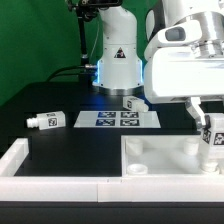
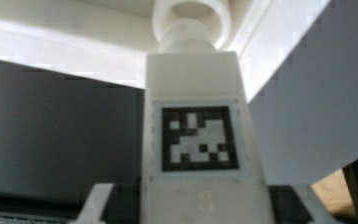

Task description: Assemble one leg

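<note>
My gripper (image 1: 209, 122) is at the exterior view's right, shut on a leg (image 1: 211, 137), a stubby white peg with a black-and-white tag. It holds the leg upright just above the right part of the large white panel (image 1: 150, 156). In the wrist view the leg (image 2: 197, 110) fills the middle between the two fingers (image 2: 101, 203), with its round tip pointing at the white panel (image 2: 51, 35). My gripper (image 2: 194, 208) clamps the leg's near end. Two more legs rest on the black table, one at the left (image 1: 47, 120) and one behind the marker board (image 1: 133, 103).
The marker board (image 1: 118, 119) lies flat on the table's middle. A white raised border (image 1: 20, 160) runs along the front left. The robot's white base (image 1: 116, 60) stands at the back, before a green curtain.
</note>
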### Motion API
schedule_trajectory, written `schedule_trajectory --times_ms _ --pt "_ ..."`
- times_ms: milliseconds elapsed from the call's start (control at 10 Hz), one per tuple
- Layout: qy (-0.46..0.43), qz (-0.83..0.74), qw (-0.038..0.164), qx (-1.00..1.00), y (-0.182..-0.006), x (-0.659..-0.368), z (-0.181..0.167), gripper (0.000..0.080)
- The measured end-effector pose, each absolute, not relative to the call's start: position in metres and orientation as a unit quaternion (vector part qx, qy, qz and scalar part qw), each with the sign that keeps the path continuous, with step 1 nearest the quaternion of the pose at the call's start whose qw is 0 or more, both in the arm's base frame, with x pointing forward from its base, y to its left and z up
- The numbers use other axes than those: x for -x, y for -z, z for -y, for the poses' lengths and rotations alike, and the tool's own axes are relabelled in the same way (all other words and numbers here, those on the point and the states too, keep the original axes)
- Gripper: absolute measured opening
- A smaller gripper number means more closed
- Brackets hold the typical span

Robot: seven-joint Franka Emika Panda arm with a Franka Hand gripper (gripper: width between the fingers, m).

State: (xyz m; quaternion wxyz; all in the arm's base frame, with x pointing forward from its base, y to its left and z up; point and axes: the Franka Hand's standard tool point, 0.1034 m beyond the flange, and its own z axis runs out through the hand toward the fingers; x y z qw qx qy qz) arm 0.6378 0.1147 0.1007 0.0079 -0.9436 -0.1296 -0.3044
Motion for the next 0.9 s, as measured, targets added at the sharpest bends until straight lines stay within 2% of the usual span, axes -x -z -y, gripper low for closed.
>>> schedule_trajectory --times_ms 900 --pt "0.291 0.146 0.004 0.946 -0.0983 -0.6364 -0.116 0.0287"
